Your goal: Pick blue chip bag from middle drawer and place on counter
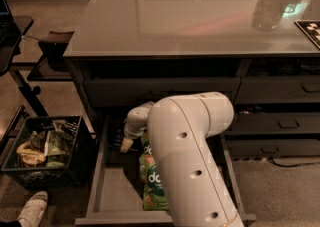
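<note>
Counter (190, 16): broad glossy grey top, takes up the far half of the scene, light reflecting on it. A checkered board (309, 30) lies at its right edge.

Cabinet unit under it: narrow grey drawers with dark handles (280, 123) stacked on the right, shut.

Arm (192, 161): thick white link rising from the near edge, bent at the elbow, reaching left and down into the open drawer. It hides the drawer's right half.

Middle drawer (107, 191): pulled out toward the near side, plain grey floor showing at left, flat front along the near edge.

Black crate (75, 168) on the floor left of the drawer, holding crumpled snack bags.

Green bag (152, 183) lies lengthwise in the drawer, partly under the arm, white lettering up.

Gripper (127, 144): inside the drawer at its far left part, pointing down, just left of the green bag's far end. Cannot tell how far open it is, nor whether it has hold of anything.

Blue chip bag: not made out. Dark patch beside the gripper at the drawer's far end, too dim to identify.

White shoe (33, 207) on the floor, near left.
</note>
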